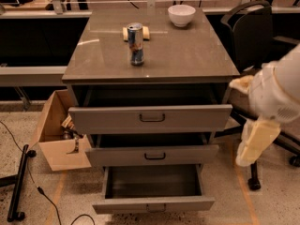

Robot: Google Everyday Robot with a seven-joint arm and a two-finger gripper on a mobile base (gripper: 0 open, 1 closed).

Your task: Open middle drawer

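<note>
The grey-brown cabinet [152,55] has three stacked drawers, all standing partly pulled out. The middle drawer [152,155] has a flat front with a small dark bar handle [154,156]; it sticks out a little, less than the top drawer [150,119] and the bottom drawer [153,203]. My gripper [255,142] hangs as a cream-coloured piece below the white arm [276,90] at the right. It is beside the cabinet's right side, level with the middle drawer and apart from it. It holds nothing that I can see.
A drink can [136,43], a white bowl [181,15] and a small tan object [136,32] stand on the cabinet top. An open cardboard box [58,135] sits on the floor at the left, a black office chair [251,36] at the right, cables and a black stand [18,182] at the far left.
</note>
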